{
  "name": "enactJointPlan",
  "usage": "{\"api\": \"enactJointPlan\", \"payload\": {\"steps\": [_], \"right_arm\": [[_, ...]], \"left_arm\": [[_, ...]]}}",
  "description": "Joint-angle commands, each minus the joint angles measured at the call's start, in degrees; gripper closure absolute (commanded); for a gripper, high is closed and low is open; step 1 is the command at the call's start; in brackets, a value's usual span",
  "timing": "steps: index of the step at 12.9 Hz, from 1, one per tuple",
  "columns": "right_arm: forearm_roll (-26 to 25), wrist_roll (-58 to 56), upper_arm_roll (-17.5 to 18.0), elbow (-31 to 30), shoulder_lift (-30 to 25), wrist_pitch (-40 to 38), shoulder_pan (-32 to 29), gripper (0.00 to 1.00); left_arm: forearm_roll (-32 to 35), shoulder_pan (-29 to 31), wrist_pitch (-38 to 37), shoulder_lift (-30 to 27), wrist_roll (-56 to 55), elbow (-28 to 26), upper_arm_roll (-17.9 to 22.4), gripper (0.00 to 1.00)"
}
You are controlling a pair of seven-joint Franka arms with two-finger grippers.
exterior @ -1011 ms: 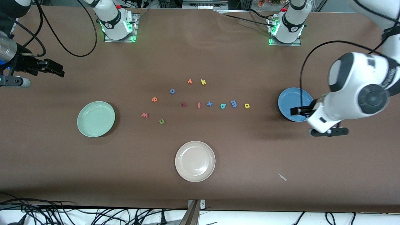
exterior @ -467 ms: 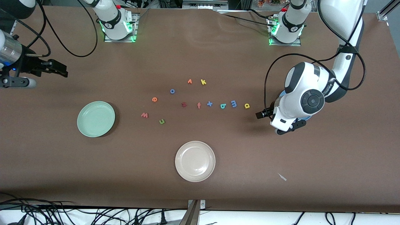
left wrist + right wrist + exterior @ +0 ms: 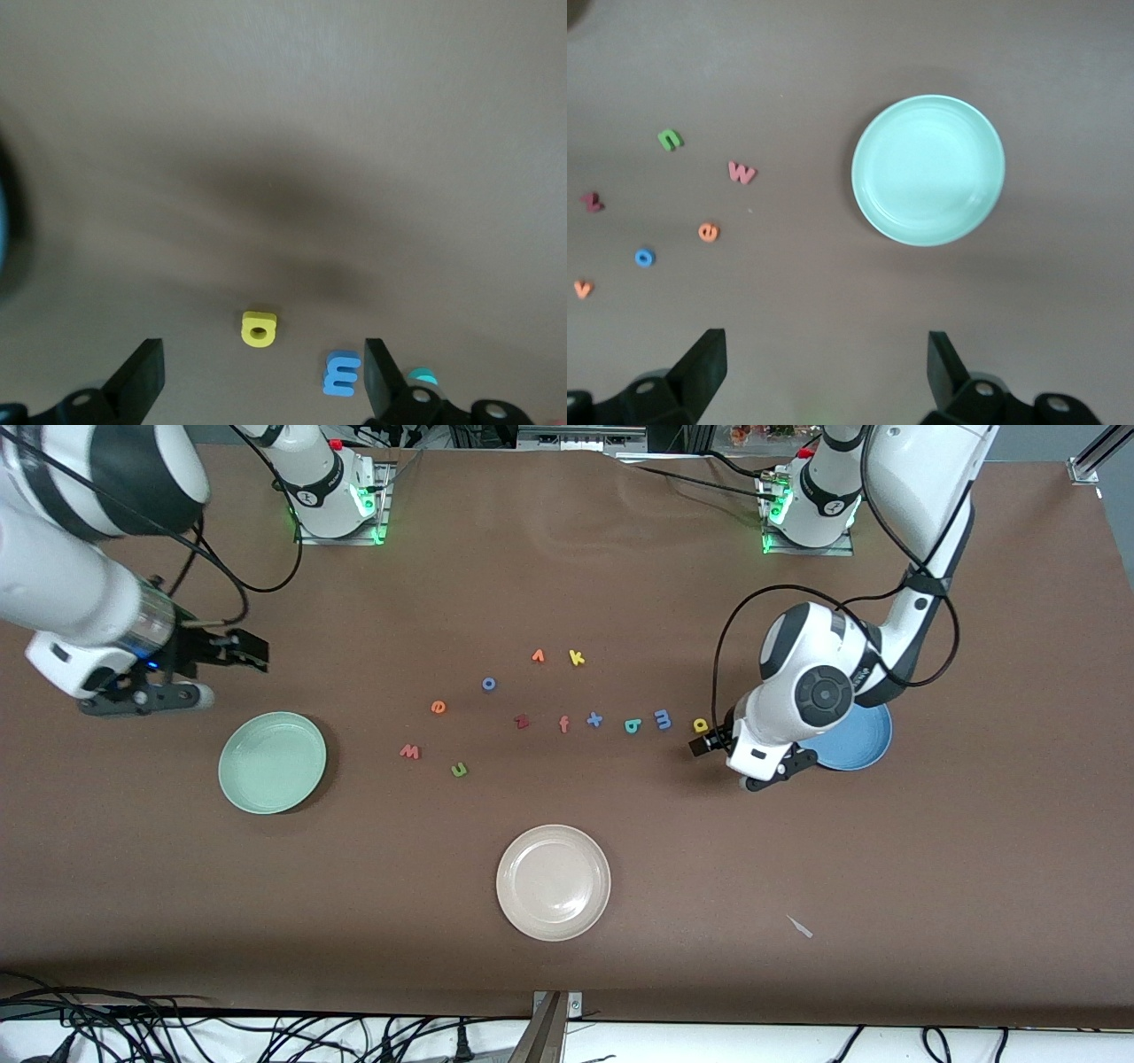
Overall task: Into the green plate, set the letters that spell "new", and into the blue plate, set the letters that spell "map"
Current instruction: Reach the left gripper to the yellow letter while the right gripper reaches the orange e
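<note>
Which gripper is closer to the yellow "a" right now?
Left. The left gripper hangs open right beside the yellow "a"; the right gripper is open, up near the green plate, at the right arm's end.

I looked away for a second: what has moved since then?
The left gripper swung from over the blue plate to beside the yellow "a", jaws open, nothing held. The right gripper moved in from the table edge toward the green plate, also open. All letters and plates stayed put.
</note>
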Motion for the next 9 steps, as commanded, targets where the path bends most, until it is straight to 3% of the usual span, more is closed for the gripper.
{"api": "enactJointPlan", "payload": {"steps": [1, 4, 7, 9], "right_arm": [[0.56, 7.91, 3.03, -5.96, -1.47, 6.10, 0.45, 0.00], [0.56, 17.50, 6.82, -11.76, -1.03, 14.79, 0.54, 0.00], [0.47, 28.56, 10.16, -20.89, -0.16, 28.74, 1.85, 0.00], [0.39, 34.46, 10.26, -23.63, 2.39, 34.65, 4.21, 0.00]], "left_arm": [[-1.43, -1.63, 4.24, -0.36, -0.04, -3.48, 0.49, 0.10], [-1.17, -2.95, 6.27, 1.05, -0.30, -5.76, 0.49, 0.21], [-1.08, -3.13, 10.65, 1.14, -0.30, -8.83, 0.49, 0.21], [-1.08, -3.57, 11.90, 1.66, -0.56, -9.28, 0.49, 0.22]]}}
